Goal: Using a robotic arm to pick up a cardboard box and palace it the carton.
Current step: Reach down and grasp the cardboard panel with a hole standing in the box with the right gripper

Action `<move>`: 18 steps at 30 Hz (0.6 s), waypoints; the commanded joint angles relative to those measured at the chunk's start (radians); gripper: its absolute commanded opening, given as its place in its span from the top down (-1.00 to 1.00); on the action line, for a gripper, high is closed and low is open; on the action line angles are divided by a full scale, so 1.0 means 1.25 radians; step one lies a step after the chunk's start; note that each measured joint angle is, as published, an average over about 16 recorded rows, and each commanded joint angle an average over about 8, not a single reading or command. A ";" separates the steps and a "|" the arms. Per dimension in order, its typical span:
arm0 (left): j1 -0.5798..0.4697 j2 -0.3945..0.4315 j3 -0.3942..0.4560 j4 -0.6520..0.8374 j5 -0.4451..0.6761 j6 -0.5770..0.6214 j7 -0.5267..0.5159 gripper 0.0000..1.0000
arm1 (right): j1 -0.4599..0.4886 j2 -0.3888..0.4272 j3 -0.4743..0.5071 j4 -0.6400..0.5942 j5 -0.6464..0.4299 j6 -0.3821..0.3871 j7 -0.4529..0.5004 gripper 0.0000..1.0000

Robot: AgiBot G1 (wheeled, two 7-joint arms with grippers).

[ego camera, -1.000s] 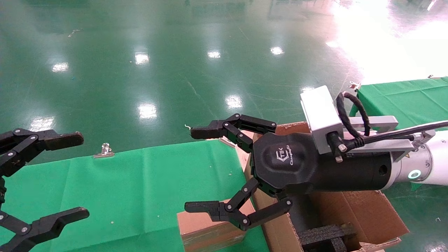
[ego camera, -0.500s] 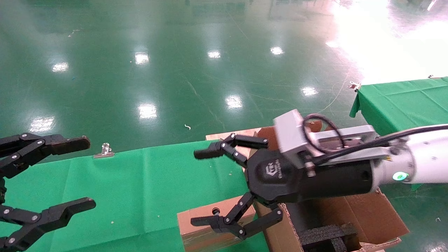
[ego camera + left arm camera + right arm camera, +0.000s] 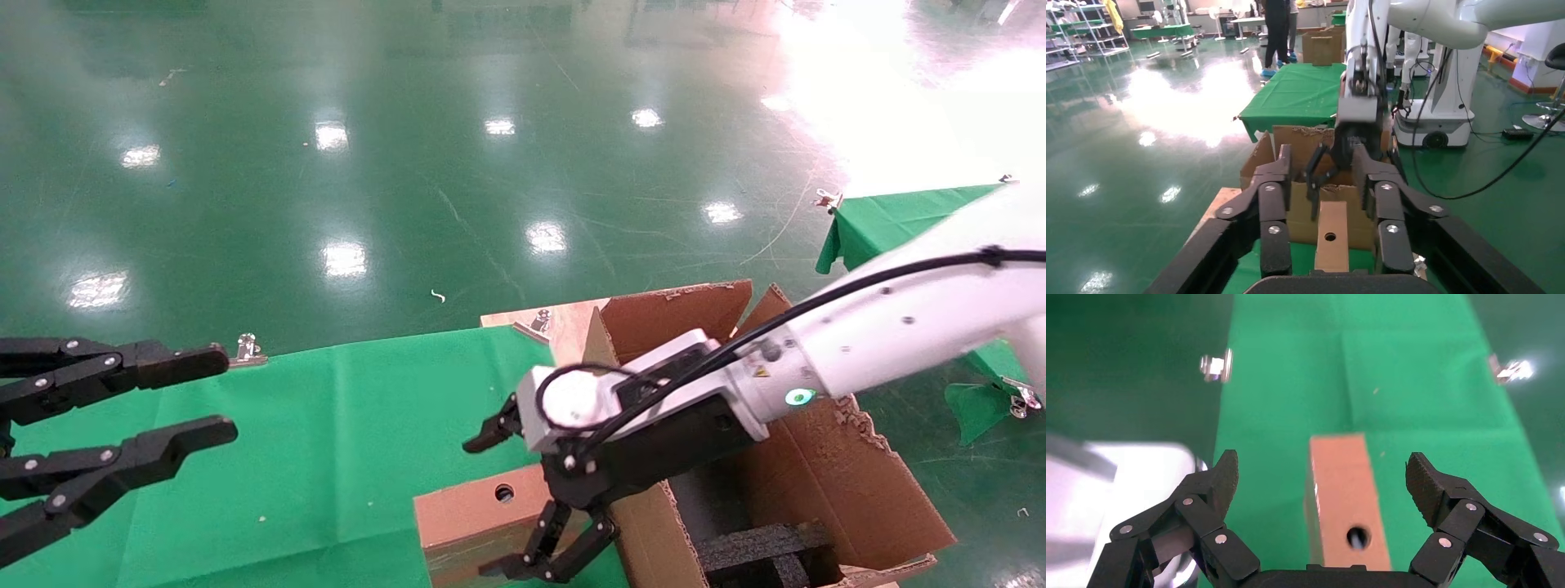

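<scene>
The small brown cardboard box (image 3: pixel 466 514) with a round hole stands on the green cloth, close against the carton's (image 3: pixel 866 498) left wall. My right gripper (image 3: pixel 490 505) on the white robotic arm (image 3: pixel 891 327) points down over the box. It is open, with one finger on each side of the box and neither touching it. In the right wrist view the box (image 3: pixel 1343 490) lies between the spread fingers of the right gripper (image 3: pixel 1322 471). My left gripper (image 3: pixel 204 398) hangs half closed at the far left, away from the box (image 3: pixel 1332 236).
Black foam blocks (image 3: pixel 760 547) lie inside the carton. Green cloth covers the table (image 3: pixel 327 425), with binder clips (image 3: pixel 243 349) at its far edge. A second green table (image 3: pixel 891 220) stands at the right. Shiny green floor lies beyond.
My right gripper has swung from level to pointing down and dropped over the cardboard box, staying open. The left gripper's fingers now show closer together.
</scene>
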 commanded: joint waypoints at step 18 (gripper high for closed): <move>0.000 0.000 0.000 0.000 0.000 0.000 0.000 1.00 | 0.164 -0.138 -0.249 -0.166 -0.151 0.008 -0.126 -1.00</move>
